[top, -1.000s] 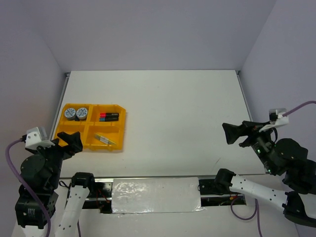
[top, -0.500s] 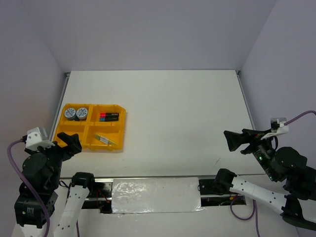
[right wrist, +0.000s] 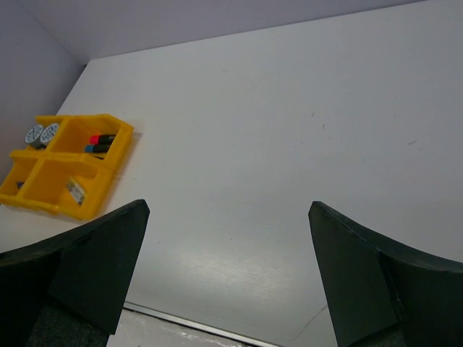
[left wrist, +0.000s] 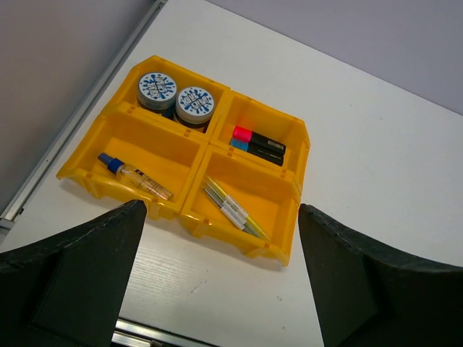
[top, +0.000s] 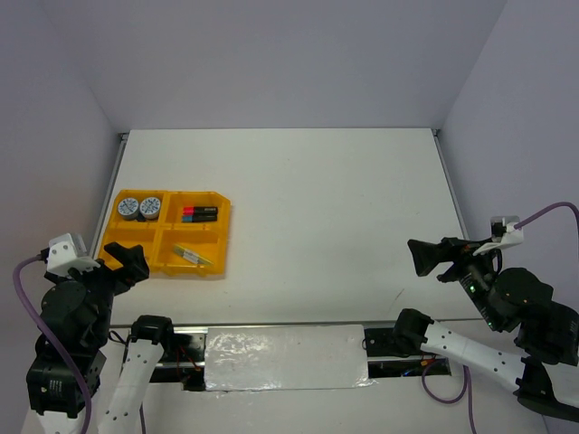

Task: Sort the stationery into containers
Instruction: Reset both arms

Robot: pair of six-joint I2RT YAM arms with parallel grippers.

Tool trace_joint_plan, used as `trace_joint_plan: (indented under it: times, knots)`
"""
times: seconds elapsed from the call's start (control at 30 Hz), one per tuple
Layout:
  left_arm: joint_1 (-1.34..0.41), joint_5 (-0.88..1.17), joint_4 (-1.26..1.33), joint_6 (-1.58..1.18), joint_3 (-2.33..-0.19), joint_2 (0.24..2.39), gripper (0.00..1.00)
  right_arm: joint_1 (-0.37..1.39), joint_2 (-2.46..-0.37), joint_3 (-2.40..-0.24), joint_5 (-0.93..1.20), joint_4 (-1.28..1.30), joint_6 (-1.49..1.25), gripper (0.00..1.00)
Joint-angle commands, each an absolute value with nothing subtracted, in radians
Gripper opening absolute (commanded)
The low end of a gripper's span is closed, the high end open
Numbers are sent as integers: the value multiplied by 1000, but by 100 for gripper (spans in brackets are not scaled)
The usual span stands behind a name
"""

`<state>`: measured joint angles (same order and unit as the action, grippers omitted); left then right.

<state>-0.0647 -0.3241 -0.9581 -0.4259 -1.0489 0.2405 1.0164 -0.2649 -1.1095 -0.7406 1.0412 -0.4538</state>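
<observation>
1. The tray (left wrist: pixel 239 244) lies near the left edge of the table (top: pixel 317 199). Its four compartments hold the two tins (left wrist: pixel 195 103) (far left), the markers (left wrist: pixel 260 147) (far right), the bottle (left wrist: pixel 137 176) (near left) and the pens (left wrist: pixel 231 210) (near right).
2. The left gripper (top: pixel 127 259) hovers at the tray's near side, jaws spread wide and holding nothing.
3. The right gripper (top: pixel 425 256) hangs over the table's right side, well apart from the tray, jaws likewise wide and empty.
4. No loose item shows on the table, so the sorting appears complete. The next move probably calls for no grasp, only parking both arms clear of the tray.
</observation>
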Motion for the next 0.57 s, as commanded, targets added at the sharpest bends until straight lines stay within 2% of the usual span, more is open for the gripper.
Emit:
trace_joint_plan:
  times: [0.0,0.53]
  knots:
    - [-71,-330,-923,-442,-1045,238,99,1019,-284,-1104,-773,1048,-471,100]
    - [-69,-313,-896,-445,-1034,262,99,1019,-298,-1111,-773,1066,-492,100]
